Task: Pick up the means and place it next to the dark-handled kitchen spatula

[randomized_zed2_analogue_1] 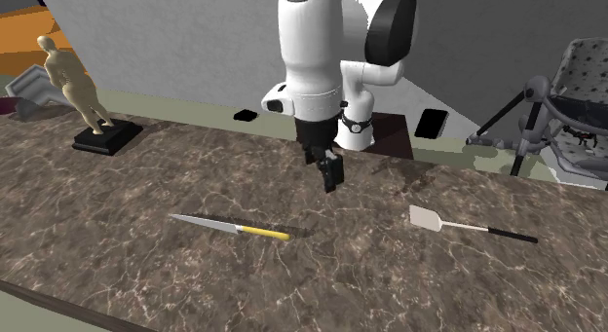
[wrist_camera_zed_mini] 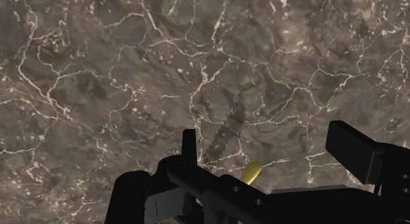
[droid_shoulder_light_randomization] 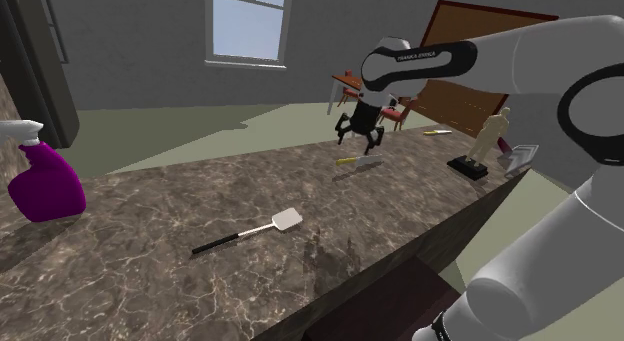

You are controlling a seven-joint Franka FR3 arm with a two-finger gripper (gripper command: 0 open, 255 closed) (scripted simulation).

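Note:
A knife with a yellow handle and grey blade (droid_shoulder_light_randomization: 358,162) (randomized_zed2_analogue_1: 229,226) lies flat on the dark marble counter (droid_shoulder_light_randomization: 180,204). My black gripper (droid_shoulder_light_randomization: 360,135) (randomized_zed2_analogue_1: 331,174) hovers above the counter near it, open and holding nothing. In the wrist view only the tip of the yellow handle shows below the spread fingers of the gripper (wrist_camera_zed_mini: 269,150), nearer one finger (wrist_camera_zed_mini: 189,142), untouched. The dark-handled spatula (droid_shoulder_light_randomization: 250,231) (randomized_zed2_analogue_1: 468,223) with a white head lies apart, toward the shoulder view's lower left.
A purple spray bottle (droid_shoulder_light_randomization: 45,184) stands at the shoulder view's far left. A tan figurine on a black base (droid_shoulder_light_randomization: 487,139) (randomized_zed2_analogue_1: 83,92) and a grey object (droid_shoulder_light_randomization: 520,157) sit near the counter's end. The counter edge runs just beyond them.

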